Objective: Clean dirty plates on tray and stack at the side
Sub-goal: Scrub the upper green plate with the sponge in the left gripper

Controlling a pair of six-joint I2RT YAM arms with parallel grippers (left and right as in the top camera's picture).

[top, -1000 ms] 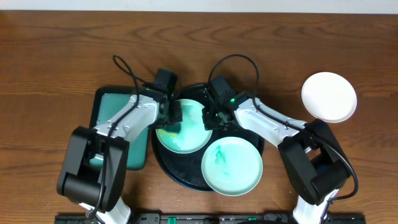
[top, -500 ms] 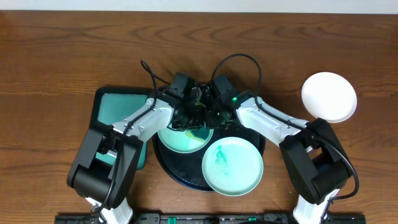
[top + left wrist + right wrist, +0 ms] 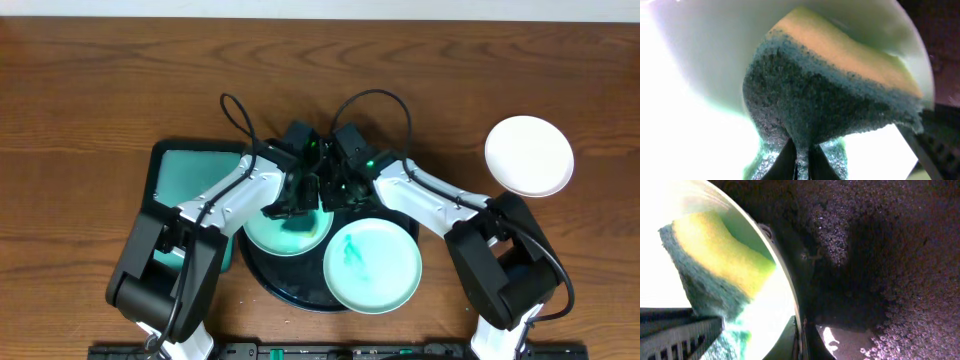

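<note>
On the black tray (image 3: 278,275) a mint-green plate (image 3: 272,236) stands tilted at the left. My right gripper (image 3: 336,193) is shut on that plate's rim (image 3: 790,295), pinching it edge-on. My left gripper (image 3: 291,207) is shut on a yellow-and-green sponge (image 3: 830,95), which presses on the plate's face (image 3: 705,60). The right wrist view has the same sponge (image 3: 715,265) against the plate, with teal smears below it. A second mint-green plate (image 3: 372,267) with a teal smear lies at the tray's front right. A white plate (image 3: 529,155) rests on the table at the right.
A rectangular teal-green tray (image 3: 190,172) lies left of the black tray, partly under my left arm. Both arms cross over the back of the black tray, cables looping above them. Brown wooden table (image 3: 100,90) surrounds everything.
My left gripper has swung right with the sponge, from the plate's left edge onto its middle beside the right gripper. The held plate has shifted slightly to the front and is more hidden from above.
</note>
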